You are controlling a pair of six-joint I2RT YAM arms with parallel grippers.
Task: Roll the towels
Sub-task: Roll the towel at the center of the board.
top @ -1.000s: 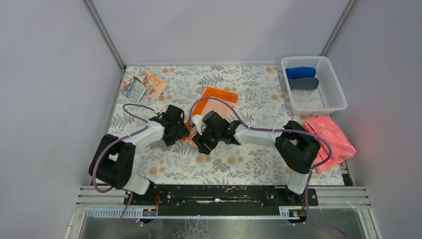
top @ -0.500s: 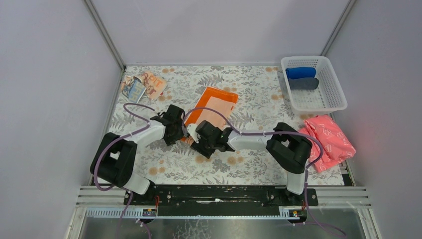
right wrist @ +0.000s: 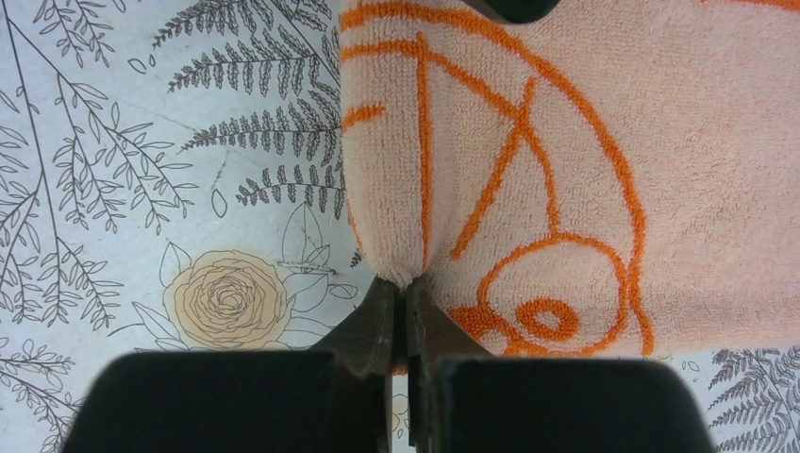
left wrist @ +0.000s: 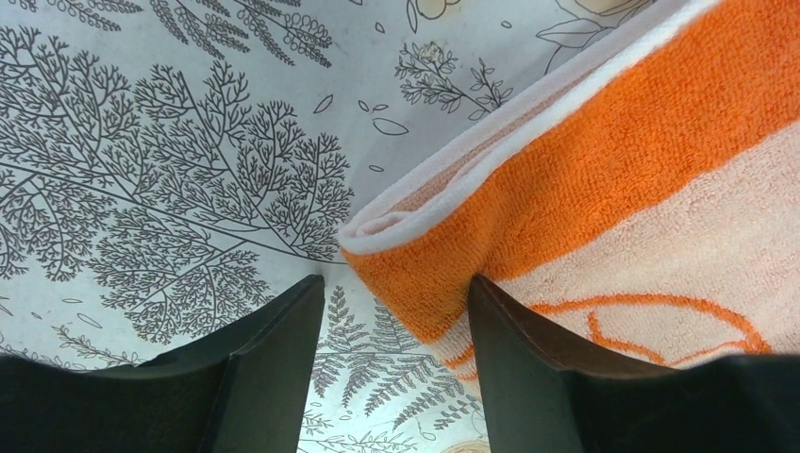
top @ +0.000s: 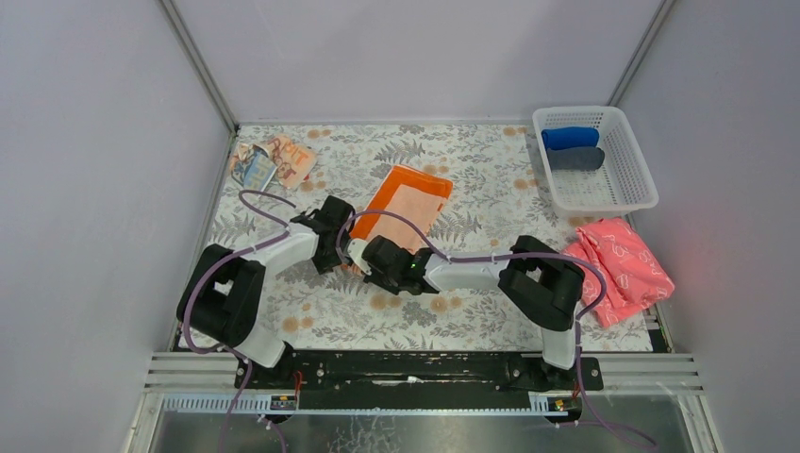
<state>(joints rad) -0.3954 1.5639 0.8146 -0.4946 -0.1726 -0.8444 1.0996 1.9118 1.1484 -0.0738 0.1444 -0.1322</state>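
The orange-bordered towel [top: 408,200] with its peach centre lies folded in the middle of the table. My right gripper [top: 363,265] is at its near corner. In the right wrist view that gripper [right wrist: 406,285] is shut on a pinched fold of the towel's [right wrist: 566,160] peach edge. My left gripper [top: 341,247] is at the same end. It stands open [left wrist: 396,288], with the towel's orange corner [left wrist: 429,283] between its fingers [left wrist: 528,359], not squeezed. The second towel [top: 275,161], pale peach with print, lies crumpled at the back left.
A white basket [top: 608,208] at the back right holds a blue roll [top: 571,138] and a dark grey roll [top: 575,159]. A pink cloth [top: 625,266] lies in front of it by the right edge. A floral cloth [top: 472,311] covers the table.
My right gripper has turned at the towel's near end and shut on its edge. The left gripper's jaws have narrowed a little around the orange corner.
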